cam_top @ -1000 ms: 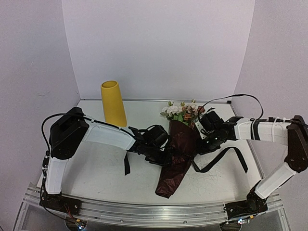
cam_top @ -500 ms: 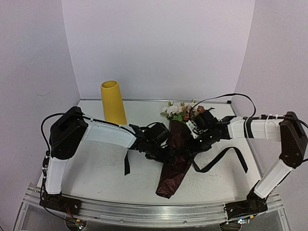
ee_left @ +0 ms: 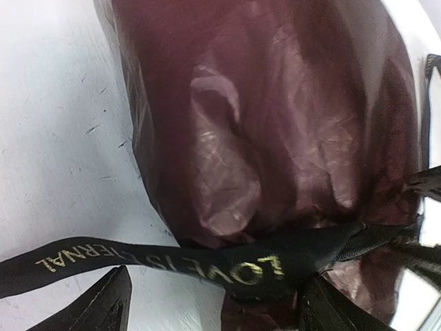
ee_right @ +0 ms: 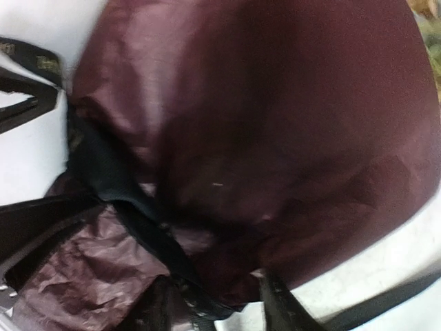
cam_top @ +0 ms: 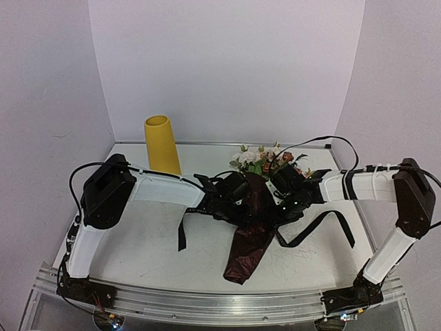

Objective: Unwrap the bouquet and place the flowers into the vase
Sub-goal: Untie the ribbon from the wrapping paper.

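Observation:
The bouquet (cam_top: 253, 207) lies on the table in dark red crinkled wrapping, its flowers (cam_top: 265, 158) pointing to the back. Its waist is tied with a black ribbon (ee_left: 207, 265) that carries gold lettering. My left gripper (cam_top: 241, 201) is at that waist from the left. In the left wrist view it (ee_left: 216, 283) is open, and the ribbon crosses the gap between its fingers. My right gripper (cam_top: 279, 207) is at the waist from the right. In the blurred right wrist view its fingers (ee_right: 279, 307) straddle a fold of wrapping and ribbon. The yellow vase (cam_top: 162, 146) stands upright at the back left.
One ribbon tail (cam_top: 182, 233) hangs on the table left of the bouquet, and a long loop (cam_top: 324, 231) lies to its right. An aluminium rail (cam_top: 220, 303) runs along the near edge. Walls close in on the back and both sides.
Both grippers have closed in on the bouquet's tied waist, the left from the left and the right from the right. The left gripper's fingers have spread wide.

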Controlling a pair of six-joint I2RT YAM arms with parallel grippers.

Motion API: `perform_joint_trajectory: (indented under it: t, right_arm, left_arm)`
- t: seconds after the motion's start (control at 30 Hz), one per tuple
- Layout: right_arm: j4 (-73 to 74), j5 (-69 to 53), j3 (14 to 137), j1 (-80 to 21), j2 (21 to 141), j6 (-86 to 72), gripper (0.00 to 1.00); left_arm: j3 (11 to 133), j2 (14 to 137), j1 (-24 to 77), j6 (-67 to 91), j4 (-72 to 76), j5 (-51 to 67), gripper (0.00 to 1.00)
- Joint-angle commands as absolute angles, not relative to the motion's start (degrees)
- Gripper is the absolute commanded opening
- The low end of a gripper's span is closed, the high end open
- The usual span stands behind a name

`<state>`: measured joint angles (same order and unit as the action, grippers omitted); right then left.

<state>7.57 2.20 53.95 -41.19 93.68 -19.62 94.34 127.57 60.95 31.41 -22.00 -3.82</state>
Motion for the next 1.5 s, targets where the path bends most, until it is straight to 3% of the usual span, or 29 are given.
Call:
perform_joint_trajectory:
  t: [0.0, 0.07, 0.23, 0.47, 0.67, 0.73, 0.9, 0.97, 1.23, 1.47]
  right_arm:
    - [13.98, 10.9, 55.59, -41.57, 94.98, -23.88, 0.3]
    - [15.3, 13.71, 55.94, -41.58, 94.73, -25.3, 0.22]
    - [15.79, 17.06, 54.03, -41.58, 91.45, -27.01, 0.17]
    - [17.9, 19.87, 50.33, -41.57, 89.22, -29.89, 0.2]
    - [17.48, 17.96, 47.59, -41.57, 86.36, -29.35, 0.24]
    - [15.38, 15.29, 47.52, -41.57, 83.46, -26.46, 0.27]
    - [9.36, 6.55, 48.61, -41.57, 77.07, -20.06, 0.59]
    - [8.42, 5.06, 49.58, -41.57, 76.57, -19.04, 0.63]
    - [8.16, -0.7, 54.25, -41.57, 83.62, -17.06, 0.43]
    - [8.26, -4.77, 56.56, -41.7, 88.69, -16.61, 0.36]
  left_arm:
    - [98.09, 129.57, 60.46, 30.99, -23.67, -6.69, 0.81]
    - [97.87, 129.65, 60.06, 32.25, -23.67, -7.73, 0.78]
    - [95.57, 127.72, 58.72, 35.69, -23.64, -9.62, 0.63]
    - [92.68, 125.57, 58.49, 36.66, -23.37, -9.08, 0.52]
    - [90.97, 124.28, 58.54, 34.56, -19.12, 0.17, 0.44]
    - [90.23, 123.66, 58.54, 34.07, -16.87, 4.75, 0.42]
    - [87.1, 121.72, 58.62, 35.54, -9.77, 13.69, 0.39]
    - [85.13, 120.74, 58.62, 36.9, -7.31, 15.42, 0.38]
    - [80.45, 116.95, 58.62, 38.3, -3.65, 15.22, 0.4]
    - [78.98, 114.33, 58.54, 38.17, -3.69, 12.93, 0.51]
